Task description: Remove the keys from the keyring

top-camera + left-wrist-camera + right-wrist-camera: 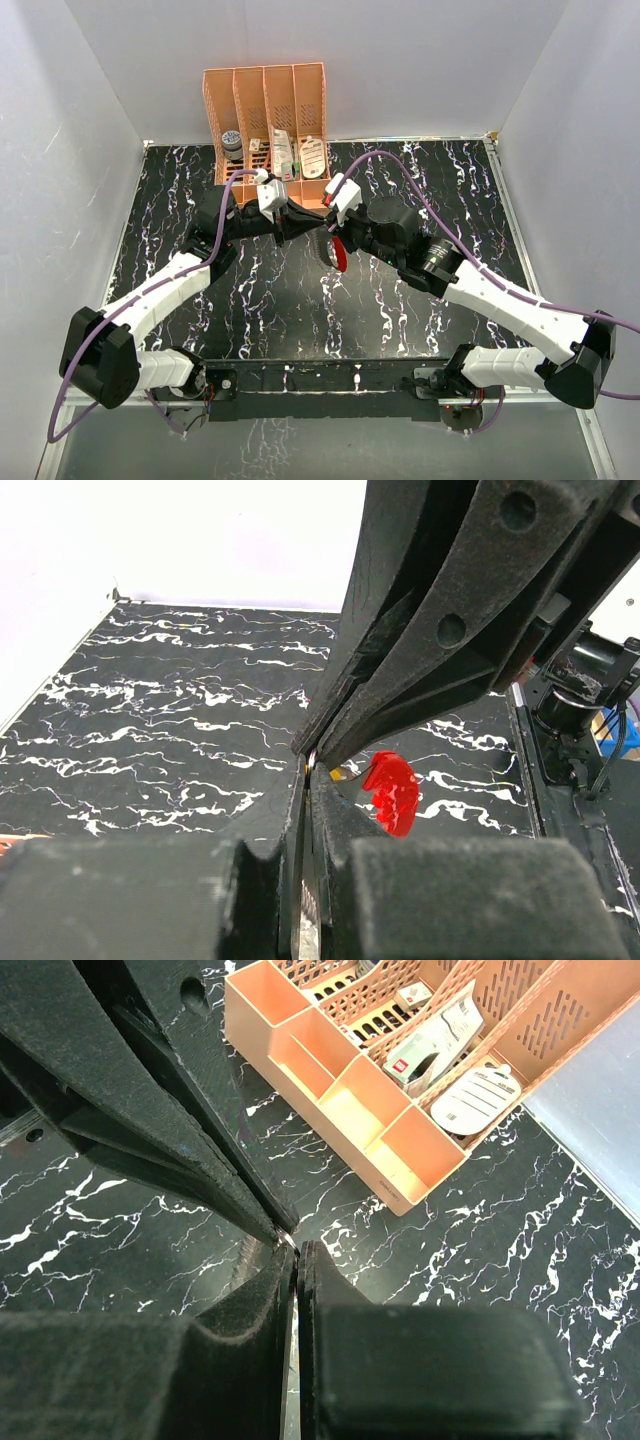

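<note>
over the table point(250, 290), left gripper point(306, 222) and right gripper point(326, 226) shut tip to tip, keyring point(392, 792) beneath, long axis downward

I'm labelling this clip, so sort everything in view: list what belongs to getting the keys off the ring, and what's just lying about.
Job: red keyring tag; small gold piece beside it, probably a key; left gripper, right gripper, both shut.
Lying about: orange rack; bottle, packets, white label inside it.

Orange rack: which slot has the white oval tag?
The far-right slot of the orange rack, seen from above. Only it holds the white oval tag; the other slots hold different things.
</note>
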Robot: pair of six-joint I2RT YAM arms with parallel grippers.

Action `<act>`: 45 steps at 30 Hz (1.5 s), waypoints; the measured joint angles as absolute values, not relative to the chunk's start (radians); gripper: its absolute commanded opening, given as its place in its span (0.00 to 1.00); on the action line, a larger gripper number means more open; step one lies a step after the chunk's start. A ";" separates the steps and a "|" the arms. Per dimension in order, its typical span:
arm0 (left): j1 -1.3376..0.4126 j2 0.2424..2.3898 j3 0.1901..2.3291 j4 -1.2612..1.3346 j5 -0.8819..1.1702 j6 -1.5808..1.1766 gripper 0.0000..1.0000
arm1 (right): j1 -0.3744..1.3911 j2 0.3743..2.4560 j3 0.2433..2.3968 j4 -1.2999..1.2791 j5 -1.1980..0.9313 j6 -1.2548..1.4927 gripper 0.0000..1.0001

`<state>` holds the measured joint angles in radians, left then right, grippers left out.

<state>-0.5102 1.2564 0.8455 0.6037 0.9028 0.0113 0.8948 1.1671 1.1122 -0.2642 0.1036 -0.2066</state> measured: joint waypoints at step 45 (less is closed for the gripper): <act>-0.561 1.137 0.843 0.593 0.635 0.012 0.00 | 0.897 0.984 1.000 -0.052 0.297 -0.170 0.21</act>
